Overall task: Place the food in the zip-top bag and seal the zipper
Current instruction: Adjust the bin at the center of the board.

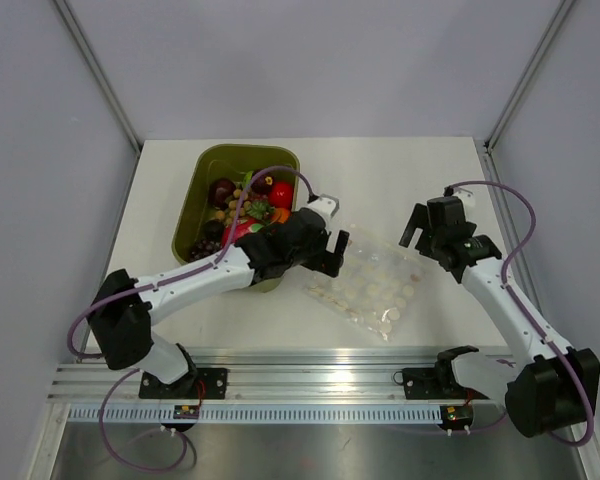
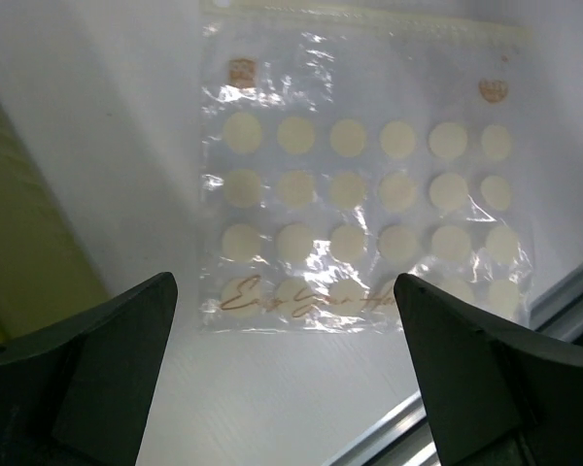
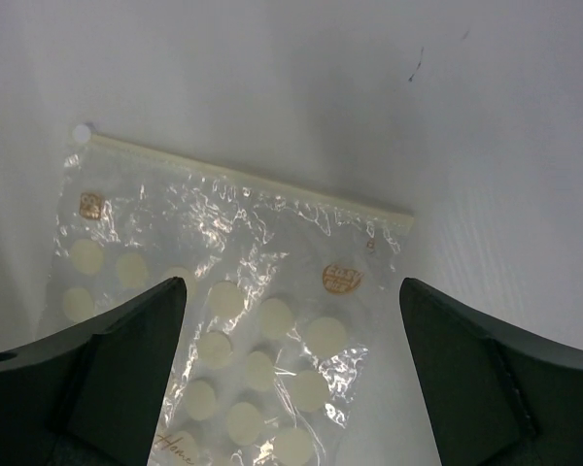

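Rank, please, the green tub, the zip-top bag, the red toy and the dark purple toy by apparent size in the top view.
1. olive-green tub
2. zip-top bag
3. red toy and dark purple toy: they look alike, so unranked.

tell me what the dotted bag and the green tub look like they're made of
Zip-top bag: thin clear plastic film, glossy, judging by its crinkles and glare. Tub: olive-green, probably rigid moulded plastic, with smooth, faintly shiny walls.
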